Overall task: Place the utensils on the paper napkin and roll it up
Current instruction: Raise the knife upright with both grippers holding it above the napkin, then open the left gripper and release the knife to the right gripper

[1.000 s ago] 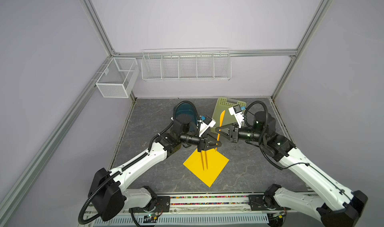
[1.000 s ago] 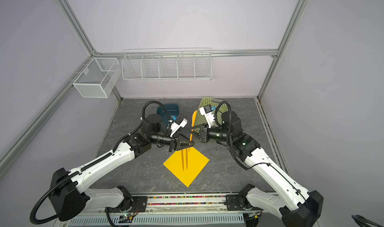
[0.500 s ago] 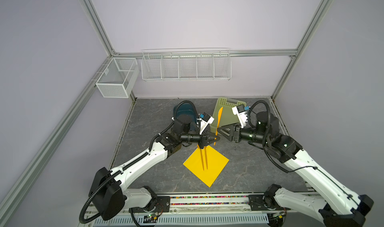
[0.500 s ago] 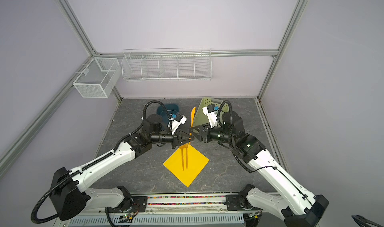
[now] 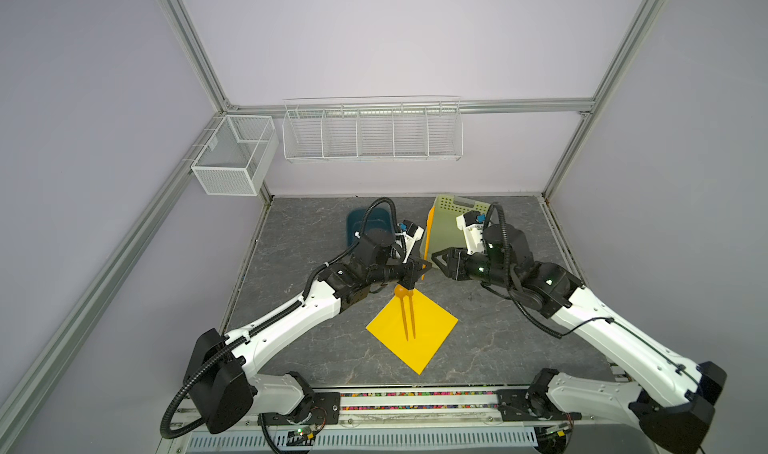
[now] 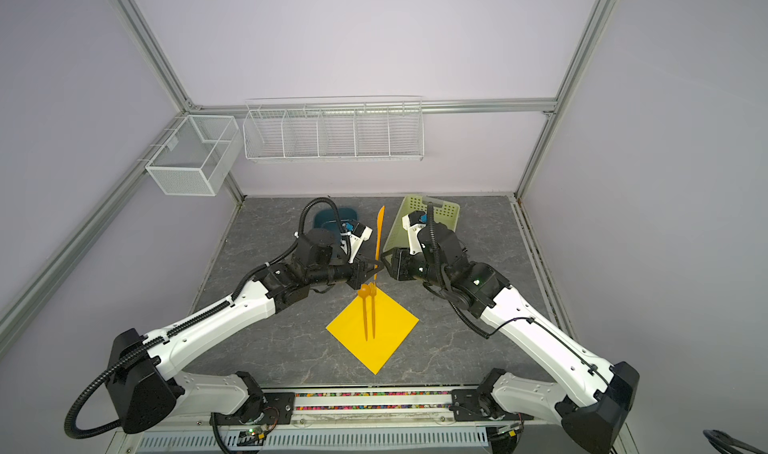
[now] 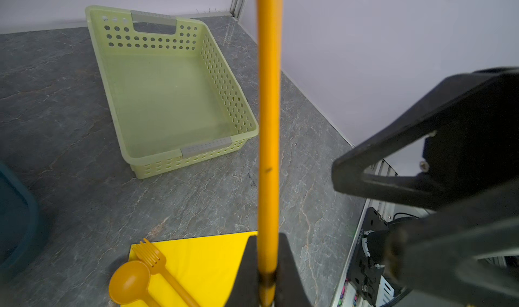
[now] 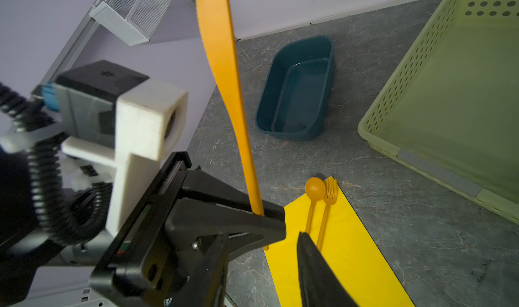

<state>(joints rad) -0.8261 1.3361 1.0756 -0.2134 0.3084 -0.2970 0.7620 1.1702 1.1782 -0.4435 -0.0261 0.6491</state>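
Note:
My left gripper (image 5: 419, 268) (image 7: 266, 277) is shut on the lower end of the orange knife (image 6: 379, 231) (image 7: 268, 109) (image 8: 224, 66), which stands upright above the table. My right gripper (image 5: 436, 260) faces it from the right, open, with one of its fingers (image 8: 314, 266) clear of the knife. The yellow paper napkin (image 5: 419, 339) (image 6: 386, 339) (image 7: 207, 257) lies flat in front of both grippers. On the napkin the orange spoon (image 6: 364, 292) (image 7: 130, 281) and fork (image 6: 373, 310) (image 7: 151, 256) lie side by side, heads at its far corner.
A pale green perforated basket (image 5: 449, 219) (image 7: 168, 94) sits at the back right, with nothing in it. A dark teal tub (image 5: 370, 223) (image 8: 297, 94) sits at the back, left of the basket. White wire baskets (image 5: 374, 132) hang on the back wall.
My left gripper has kept hold of the knife. The left gripper carried it to the left; the right gripper drew back slightly, then moved left too.

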